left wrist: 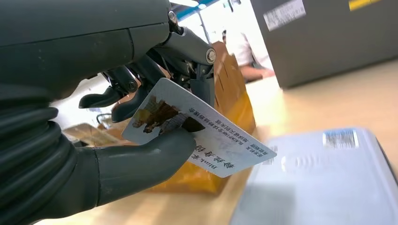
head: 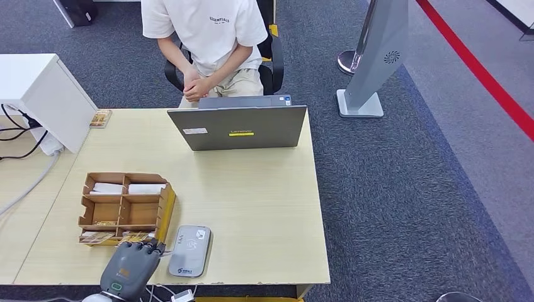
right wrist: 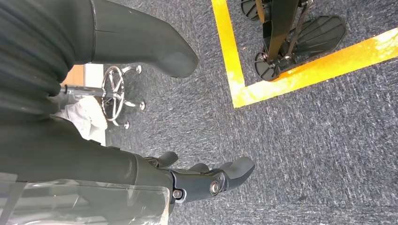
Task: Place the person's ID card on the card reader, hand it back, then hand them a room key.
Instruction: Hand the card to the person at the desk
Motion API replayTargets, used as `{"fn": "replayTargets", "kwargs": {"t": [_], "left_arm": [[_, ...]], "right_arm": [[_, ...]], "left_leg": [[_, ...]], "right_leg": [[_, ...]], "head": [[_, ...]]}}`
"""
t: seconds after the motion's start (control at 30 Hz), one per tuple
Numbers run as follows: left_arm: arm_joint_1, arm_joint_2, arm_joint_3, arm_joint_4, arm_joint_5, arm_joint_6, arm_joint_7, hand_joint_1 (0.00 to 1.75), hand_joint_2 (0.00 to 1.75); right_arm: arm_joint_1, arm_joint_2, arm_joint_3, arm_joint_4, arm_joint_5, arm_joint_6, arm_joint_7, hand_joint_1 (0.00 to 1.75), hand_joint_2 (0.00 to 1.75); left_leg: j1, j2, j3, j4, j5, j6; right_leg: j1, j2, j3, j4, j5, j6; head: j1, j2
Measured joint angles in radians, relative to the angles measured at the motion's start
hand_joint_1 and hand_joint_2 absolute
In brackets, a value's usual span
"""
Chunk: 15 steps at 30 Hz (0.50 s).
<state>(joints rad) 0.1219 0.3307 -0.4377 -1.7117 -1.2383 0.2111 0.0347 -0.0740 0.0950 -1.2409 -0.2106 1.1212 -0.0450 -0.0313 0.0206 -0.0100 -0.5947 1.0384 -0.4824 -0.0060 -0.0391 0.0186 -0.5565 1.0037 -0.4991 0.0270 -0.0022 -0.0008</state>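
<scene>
A: What do you have in front of you, biggest first?

B: You have the pale wooden desk (head: 252, 207). At its far edge a grey laptop (head: 238, 128) stands open, its lid turned toward you, and behind it a person (head: 208, 38) in a white shirt sits with hands clasped.

A: And on the left?

B: Near the left side you see a brown wooden organizer (head: 123, 207) with compartments; the two far ones hold white items. Just to its right, at the near edge, the grey card reader (head: 190, 250) lies flat.

A: Where are your hands?

B: Your left hand (head: 129, 267) sits at the near edge, close to the organizer's near side and just left of the reader. Its thumb and fingers (left wrist: 141, 101) pinch a card (left wrist: 197, 129), white with printed text and a brown picture. The card is tilted, held in the air close by the reader, not lying on it.

A: The right one?

B: Your right hand (right wrist: 187, 180) hangs over grey carpet (right wrist: 305, 140) marked with yellow tape (right wrist: 263, 84). Its fingers are apart and it holds nothing.
</scene>
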Motion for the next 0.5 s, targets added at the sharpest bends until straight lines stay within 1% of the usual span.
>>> {"fn": "replayTargets", "kwargs": {"t": [0.1, 0.17, 0.3, 0.4, 0.5], "left_arm": [[0.0, -0.008, 0.006, -0.008, -0.014, 0.024, 0.002, 1.75, 1.75], [0.0, -0.016, 0.023, -0.016, -0.028, 0.062, 0.004, 1.75, 1.75], [-0.016, -0.031, 0.1, -0.041, -0.04, 0.142, -0.002, 1.75, 1.75], [-0.044, -0.036, 0.16, -0.054, -0.038, 0.158, -0.014, 1.75, 1.75], [-0.064, -0.039, 0.203, -0.059, -0.038, 0.165, -0.021, 1.75, 1.75]], "right_arm": [[0.0, 0.0, 0.0, 0.0, 0.003, 0.0, -0.001, 0.0, 1.75], [0.001, 0.0, 0.0, 0.0, 0.009, 0.0, -0.002, 0.0, 1.75], [0.001, 0.0, 0.0, 0.0, 0.025, 0.001, -0.004, 0.0, 1.75], [0.001, 0.0, 0.002, 0.0, 0.033, 0.002, -0.004, 0.0, 1.75], [0.001, 0.0, 0.002, 0.0, 0.035, 0.003, -0.005, 0.0, 1.75]], "left_leg": [[0.0, 0.0, 0.0, 0.0, 0.0, 0.0], [0.0, 0.0, 0.0, 0.0, 0.0, 0.0], [0.0, 0.0, 0.0, 0.0, 0.0, 0.0], [0.0, 0.0, 0.0, 0.0, 0.0, 0.0], [0.0, 0.0, 0.0, 0.0, 0.0, 0.0]], "right_leg": [[0.0, 0.0, 0.0, 0.0, 0.0, 0.0], [0.0, 0.0, 0.0, 0.0, 0.0, 0.0], [0.0, 0.0, 0.0, 0.0, 0.0, 0.0], [0.0, 0.0, 0.0, 0.0, 0.0, 0.0], [0.0, 0.0, 0.0, 0.0, 0.0, 0.0]], "head": [[0.0, 0.0], [0.0, 0.0], [0.0, 0.0], [0.0, 0.0], [0.0, 0.0]]}}
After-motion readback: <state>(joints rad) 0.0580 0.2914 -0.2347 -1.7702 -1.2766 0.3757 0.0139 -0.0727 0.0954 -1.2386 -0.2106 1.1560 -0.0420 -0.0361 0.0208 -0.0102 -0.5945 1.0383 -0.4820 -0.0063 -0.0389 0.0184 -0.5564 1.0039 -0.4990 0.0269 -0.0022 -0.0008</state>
